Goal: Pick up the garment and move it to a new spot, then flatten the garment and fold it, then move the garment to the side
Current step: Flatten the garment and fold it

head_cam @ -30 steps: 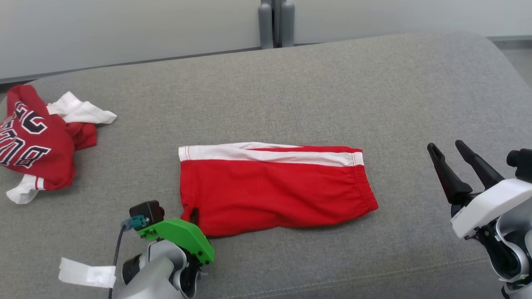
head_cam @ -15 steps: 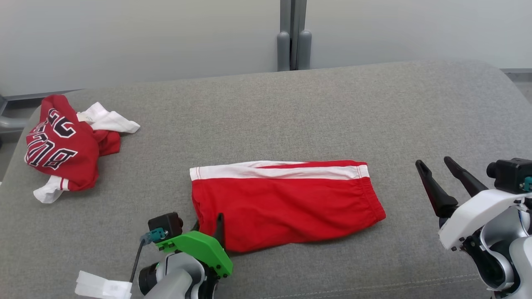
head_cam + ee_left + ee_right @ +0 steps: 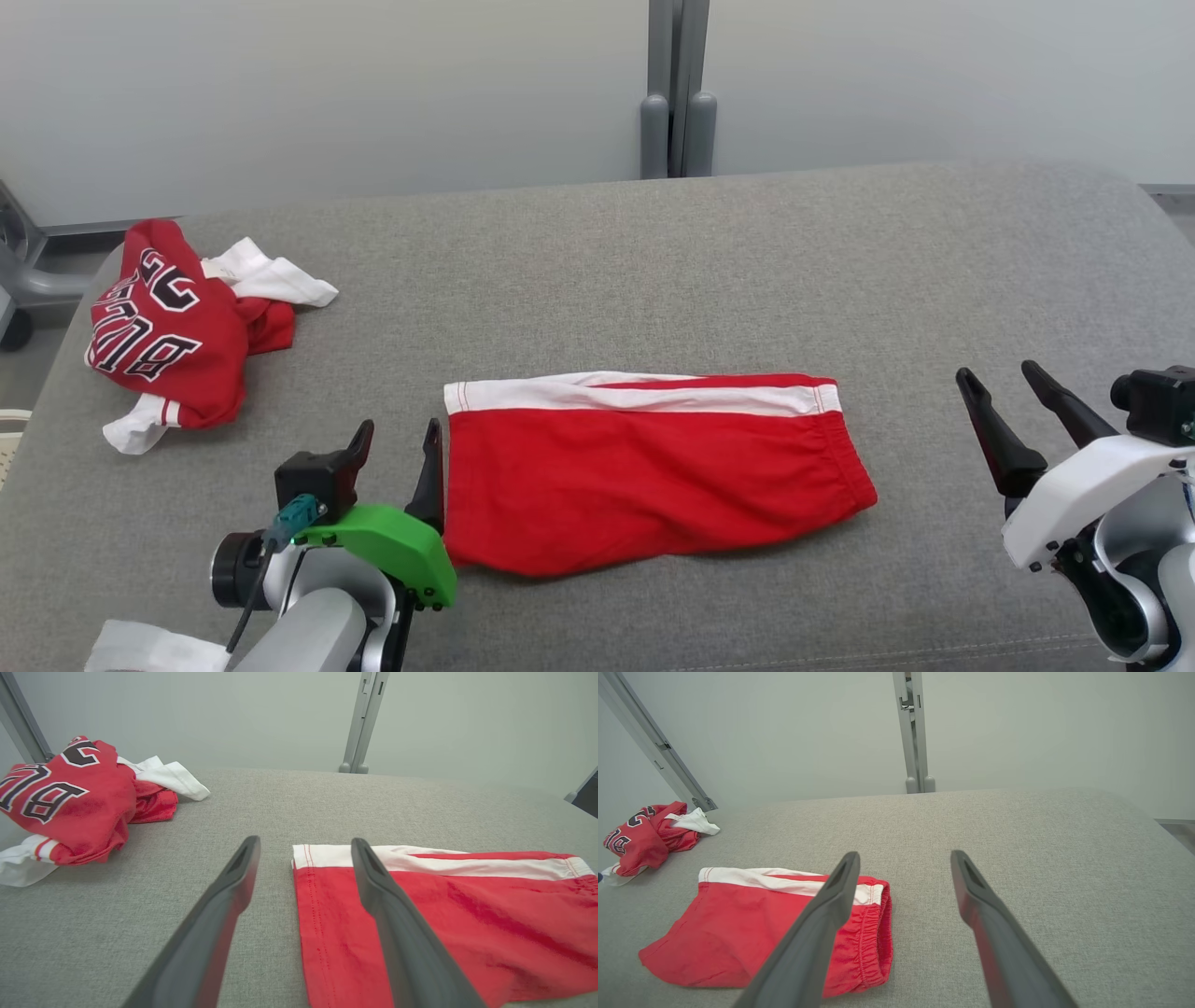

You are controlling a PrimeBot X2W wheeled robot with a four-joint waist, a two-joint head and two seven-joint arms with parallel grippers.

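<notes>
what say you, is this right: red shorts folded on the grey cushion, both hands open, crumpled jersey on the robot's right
No: the crumpled jersey lies on the robot's left, as the head view shows. The rest holds.

Lets go of the red shorts (image 3: 644, 476) at their near left corner, spreads the left gripper (image 3: 397, 434) wide and draws it back, just beside the left hem. Tilts the head view upward, showing more wall (image 3: 373, 84).

The scene is evenly and softly lit, only faint shadows are cast, and wide-angle stretching is seen in both wrist views.
</notes>
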